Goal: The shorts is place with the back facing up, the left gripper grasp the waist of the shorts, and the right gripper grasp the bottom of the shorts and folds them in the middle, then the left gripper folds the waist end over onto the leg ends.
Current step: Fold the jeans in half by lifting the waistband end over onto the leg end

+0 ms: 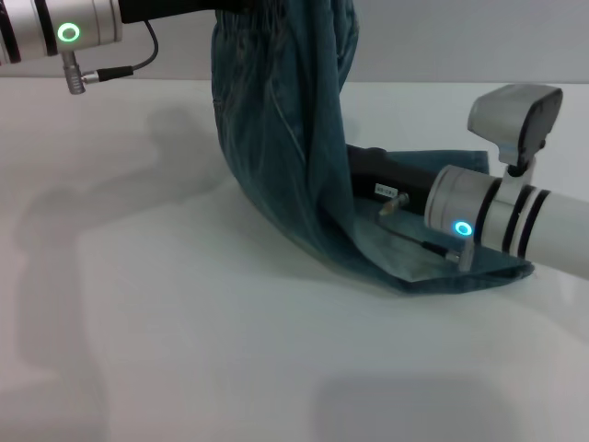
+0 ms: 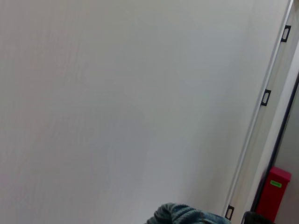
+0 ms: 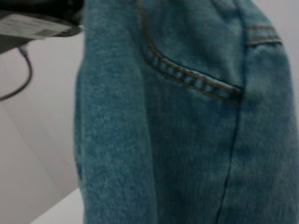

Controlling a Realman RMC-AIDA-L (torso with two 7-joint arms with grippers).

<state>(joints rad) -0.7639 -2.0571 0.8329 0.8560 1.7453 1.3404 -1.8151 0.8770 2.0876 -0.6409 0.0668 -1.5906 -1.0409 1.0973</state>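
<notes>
The shorts [image 1: 285, 138] hung in a long drape from the top of the head view down to the white table [image 1: 184, 350], their upper part gathered and lifted high while the lower part lay flat on the table. The waist [image 2: 184, 214] showed as a bunched ruffle of denim at the edge of the left wrist view. The left gripper [image 1: 175, 9] sat at the top of the head view, right against the raised cloth, its fingers pinching the fabric. The right gripper [image 1: 373, 180] lay low over the table, reaching under the hanging fold, with the leg ends [image 1: 460, 276] spread flat beneath its arm; its fingers were covered by denim and their state could not be told. The right wrist view was filled with denim and a stitched pocket edge [image 3: 191, 77].
</notes>
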